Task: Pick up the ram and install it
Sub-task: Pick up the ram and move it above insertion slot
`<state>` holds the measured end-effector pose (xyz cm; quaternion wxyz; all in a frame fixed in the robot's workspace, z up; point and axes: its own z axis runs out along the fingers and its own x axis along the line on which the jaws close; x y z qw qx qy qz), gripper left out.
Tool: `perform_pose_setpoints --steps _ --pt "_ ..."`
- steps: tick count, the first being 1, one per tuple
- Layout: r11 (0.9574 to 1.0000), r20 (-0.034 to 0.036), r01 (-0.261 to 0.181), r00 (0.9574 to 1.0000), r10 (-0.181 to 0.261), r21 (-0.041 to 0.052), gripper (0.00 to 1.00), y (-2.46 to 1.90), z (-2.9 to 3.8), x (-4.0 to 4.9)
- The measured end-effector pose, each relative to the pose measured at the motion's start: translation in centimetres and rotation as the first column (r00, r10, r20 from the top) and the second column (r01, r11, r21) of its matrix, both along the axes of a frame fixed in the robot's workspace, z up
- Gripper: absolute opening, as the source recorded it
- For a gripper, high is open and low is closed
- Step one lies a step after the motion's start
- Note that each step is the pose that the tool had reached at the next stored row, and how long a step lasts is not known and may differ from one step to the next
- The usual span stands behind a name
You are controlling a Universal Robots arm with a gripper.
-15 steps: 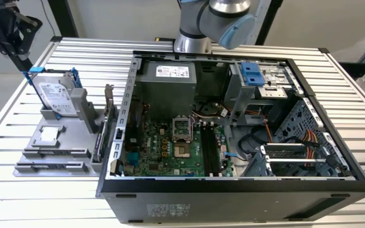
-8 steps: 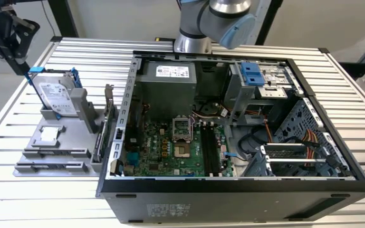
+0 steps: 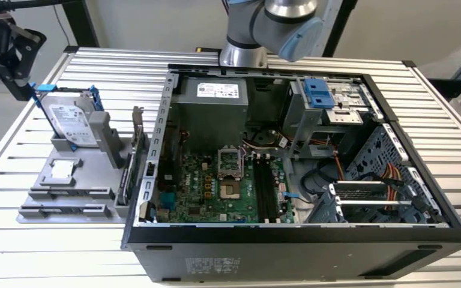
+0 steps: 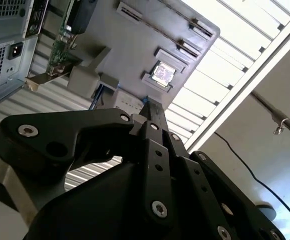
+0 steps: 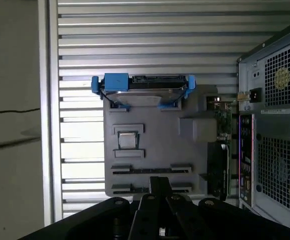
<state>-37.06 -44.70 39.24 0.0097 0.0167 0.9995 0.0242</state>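
The ram is hidden or out of view. My gripper (image 3: pixel 24 90) hangs at the exterior view's far left, above the grey parts holder (image 3: pixel 78 177). Its black fingers (image 5: pixel 159 184) look shut with nothing between them, and they point down over the holder's near edge (image 5: pixel 155 125). In the second wrist view the fingertips (image 4: pixel 152 107) meet above the holder (image 4: pixel 129 55). The motherboard (image 3: pixel 214 192) lies in the open computer case (image 3: pixel 295 243), with its long black slots (image 3: pixel 264 192) toward the exterior view's right.
A silver hard drive in a blue frame (image 3: pixel 70 123) (image 5: pixel 145 92) stands on the holder. A small square chip (image 3: pixel 60 171) (image 5: pixel 127 140) (image 4: pixel 164 74) lies in the holder's middle. A green expansion card (image 3: pixel 138 144) (image 5: pixel 224 125) stands between holder and case. The robot arm's base (image 3: pixel 242 54) rises behind the case.
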Motion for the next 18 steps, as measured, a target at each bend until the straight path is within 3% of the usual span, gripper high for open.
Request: perform_pose_setpoints --steps 18 --pt "0.9997 0.0 -0.025 0.9997 0.025 0.0 0.0 -3.42 0.0 0.04"
